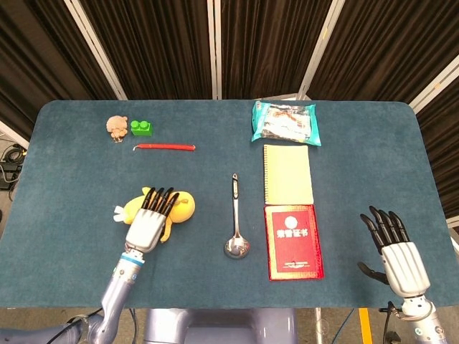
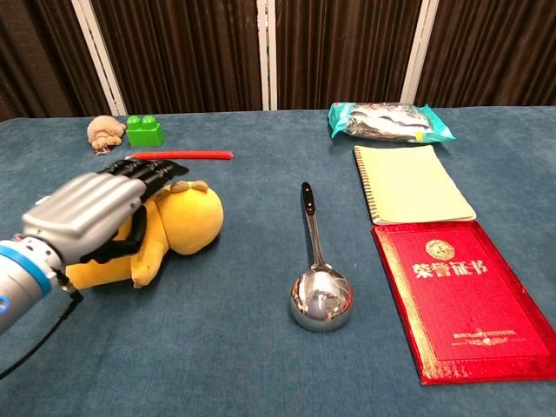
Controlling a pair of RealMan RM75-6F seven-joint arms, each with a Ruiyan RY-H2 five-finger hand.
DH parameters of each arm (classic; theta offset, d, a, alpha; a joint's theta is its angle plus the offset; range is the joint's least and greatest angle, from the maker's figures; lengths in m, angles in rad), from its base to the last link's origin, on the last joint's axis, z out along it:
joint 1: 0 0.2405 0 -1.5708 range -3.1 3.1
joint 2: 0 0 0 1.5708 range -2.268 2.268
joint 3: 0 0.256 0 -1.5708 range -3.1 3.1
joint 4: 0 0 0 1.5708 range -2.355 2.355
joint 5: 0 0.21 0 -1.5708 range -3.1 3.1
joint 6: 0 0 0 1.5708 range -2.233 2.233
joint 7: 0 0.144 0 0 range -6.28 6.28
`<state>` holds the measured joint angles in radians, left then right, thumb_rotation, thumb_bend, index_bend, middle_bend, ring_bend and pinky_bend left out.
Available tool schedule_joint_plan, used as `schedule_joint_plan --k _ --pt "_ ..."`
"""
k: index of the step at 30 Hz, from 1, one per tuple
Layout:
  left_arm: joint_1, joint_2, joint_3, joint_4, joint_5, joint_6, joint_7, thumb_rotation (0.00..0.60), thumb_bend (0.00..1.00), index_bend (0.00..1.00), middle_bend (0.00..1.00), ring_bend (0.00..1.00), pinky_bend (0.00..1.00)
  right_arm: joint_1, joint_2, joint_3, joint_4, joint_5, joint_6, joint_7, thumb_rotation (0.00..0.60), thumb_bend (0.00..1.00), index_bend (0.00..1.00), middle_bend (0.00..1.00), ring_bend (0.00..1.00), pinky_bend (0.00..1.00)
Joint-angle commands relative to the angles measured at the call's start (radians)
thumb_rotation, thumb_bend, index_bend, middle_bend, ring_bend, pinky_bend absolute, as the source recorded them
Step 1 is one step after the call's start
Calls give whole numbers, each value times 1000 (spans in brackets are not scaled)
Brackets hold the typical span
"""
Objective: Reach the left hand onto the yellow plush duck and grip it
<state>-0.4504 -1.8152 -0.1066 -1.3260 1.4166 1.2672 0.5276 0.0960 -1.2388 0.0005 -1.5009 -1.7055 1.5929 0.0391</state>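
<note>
The yellow plush duck (image 1: 183, 207) lies on its side at the front left of the blue table; its head (image 2: 193, 217) points right. My left hand (image 1: 149, 221) lies on top of the duck's body, covering most of it, with dark fingers (image 2: 148, 174) stretched forward over the back and the thumb down along the near side. The fingers are not closed around the plush. My right hand (image 1: 395, 251) hovers at the front right corner, fingers spread, holding nothing; only the head view shows it.
A metal spoon (image 1: 235, 223) lies right of the duck, then a red booklet (image 1: 294, 241) and a yellow notebook (image 1: 287, 174). At the back are a snack bag (image 1: 285, 122), a red stick (image 1: 165, 147), a green block (image 1: 141, 128) and a small brown toy (image 1: 117, 127).
</note>
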Motion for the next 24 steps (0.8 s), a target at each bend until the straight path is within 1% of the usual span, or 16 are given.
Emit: schedule_joint_plan --k 1,6,7,8,9,10,11,13,15,19,22,24 --pt "43 60 32 -46 29 60 -13 600 1000 0 0 0 0 -1 1 1 -1 4 -1 1 600 177 0 0 0 0" --pt "110 152 68 -90 57 146 -74 600 1000 0 0 0 0 0 1 7 0 16 -7 0 600 177 0 0 0 0" --pt "128 176 74 -101 59 166 -90 600 979 0 0 0 0 0 1 9 0 19 -7 -1 600 177 0 0 0 0" --pt "140 194 79 -108 61 180 -103 600 944 0 0 0 0 0 0 10 1 21 -7 -1 600 177 0 0 0 0" --pt "150 209 83 -114 65 192 -114 600 861 0 0 0 0 0 0 11 1 22 -7 -2 600 177 0 0 0 0" --pt "162 222 86 -117 66 206 -125 600 750 0 0 0 0 0 -1 12 2 24 -9 -2 600 177 0 0 0 0" --pt "179 240 91 -120 68 225 -140 600 677 0 0 0 0 1 -1 14 2 28 -11 -3 600 177 0 0 0 0" --pt "209 268 96 -124 65 258 -165 600 497 0 0 0 0 2 -3 16 3 32 -14 -6 600 177 0 0 0 0" --pt "224 284 98 -129 65 271 -178 600 400 0 0 0 0 2 -4 17 2 33 -15 -8 600 177 0 0 0 0" --pt "257 323 99 -152 68 309 -206 600 298 0 0 0 0 2 -4 20 2 34 -13 -10 600 177 0 0 0 0" --pt "280 347 110 -147 81 332 -218 600 240 0 0 0 0 1 -3 23 3 36 -7 -5 600 177 0 0 0 0" --pt "293 365 117 -150 81 333 -218 600 218 0 0 0 0 0 -1 25 5 38 -4 -1 600 177 0 0 0 0"
